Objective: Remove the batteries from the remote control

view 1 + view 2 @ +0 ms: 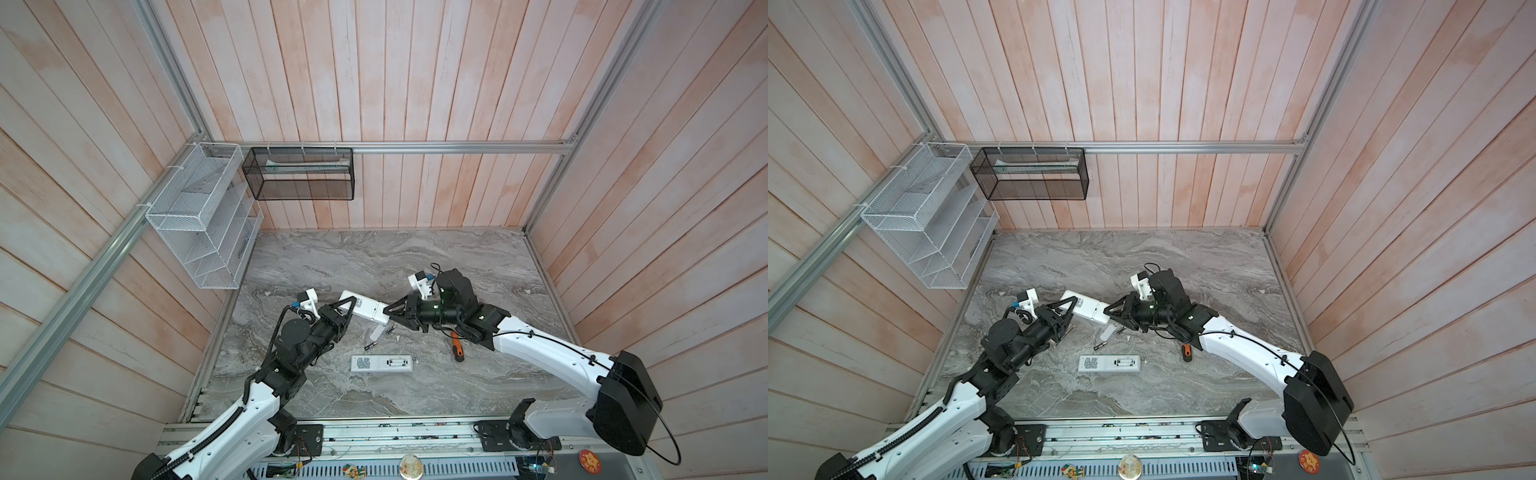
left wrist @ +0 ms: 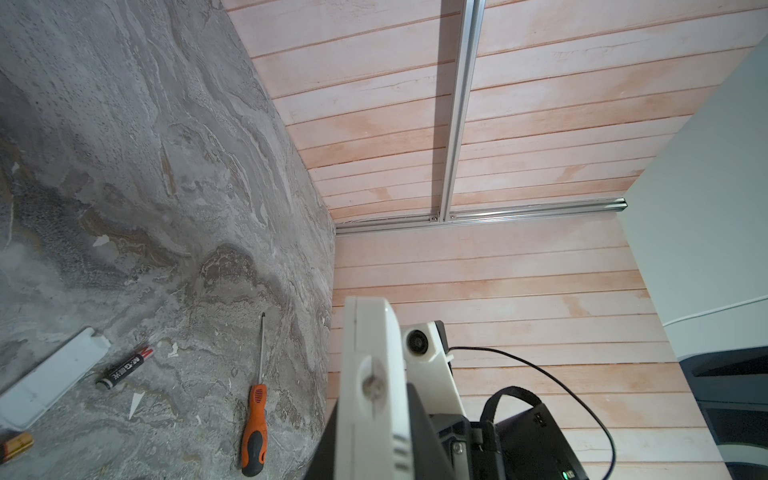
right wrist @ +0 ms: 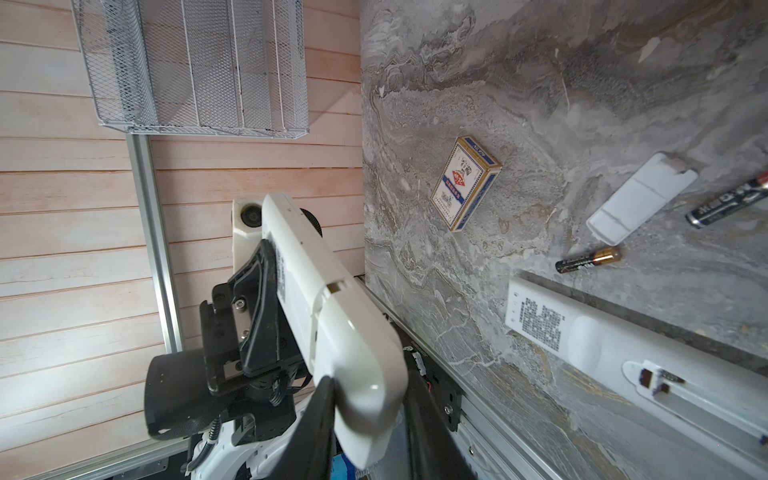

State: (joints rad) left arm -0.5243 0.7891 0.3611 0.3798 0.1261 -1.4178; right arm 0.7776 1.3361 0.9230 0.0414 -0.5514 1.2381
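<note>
While one remote looks finished with, the other has hardly been started. Toward the near edge of the desk (image 1: 415, 257) lies the flat remote (image 1: 381, 363), back up. Its battery bay is open and, in the right wrist view, looks empty apart from its contacts. The white cover (image 1: 377, 332) rests just beyond it, toward the desk's middle, and two cells lie loose there. The gold-ended battery (image 1: 370, 345) sits between the cover and the flat remote, and the red-marked battery (image 1: 390, 330) lies just beside the cover. That half of the unloading reads as done.

The held remote (image 1: 365, 311) hangs above the middle of the desk, carried at both ends. The left claw (image 1: 349, 309) is clamped on the end nearer the left edge. The right claw (image 1: 388, 314) presses its fingers against either side of the opposite, rounded end, gripping it. In the right wrist view the back cover of this remote appears to be in place. What remains, then, is to open it and take out any cells inside.

Whether it holds any batteries cannot be seen. The right claw's fingers are cut off by the frame in its own wrist view, and the left claw hardly shows in its own. A playing-card box (image 3: 465, 183) is clear only from the right wrist and cannot be made out from above. The red-marked battery is cropped there at the frame edge. An orange-handled screwdriver (image 1: 456, 351) lies partly under the right arm.
</note>
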